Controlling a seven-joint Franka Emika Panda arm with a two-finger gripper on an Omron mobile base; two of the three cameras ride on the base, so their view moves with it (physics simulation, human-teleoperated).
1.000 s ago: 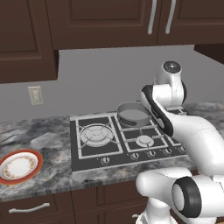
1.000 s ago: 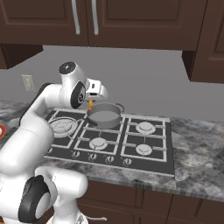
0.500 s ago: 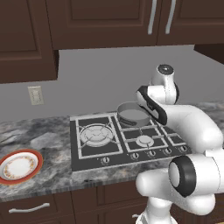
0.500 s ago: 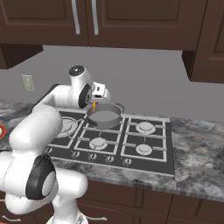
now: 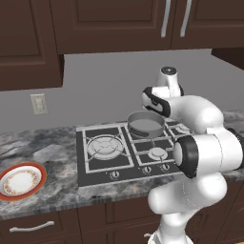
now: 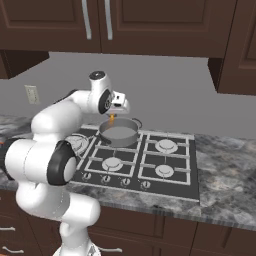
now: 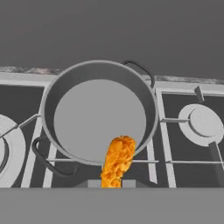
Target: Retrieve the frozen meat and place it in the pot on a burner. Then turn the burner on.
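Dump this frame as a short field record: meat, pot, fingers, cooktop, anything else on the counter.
meat: orange-brown piece pinched at its upper end, hanging above the pot's near rim
pot: grey, round, shallow, nothing inside, on a rear burner of the cooktop
fingers: shut on the meat, held above the pot
cooktop: black, gas, knobs along the front edge; no flame visible
plate: white with red-orange rim, on the counter left of the cooktop
task stage: meat not yet in the pot

Two base cameras flank the arm, facing forward — both share the cooktop [image 5: 124, 147]; hand camera looks closely down into the pot [image 7: 98, 113].
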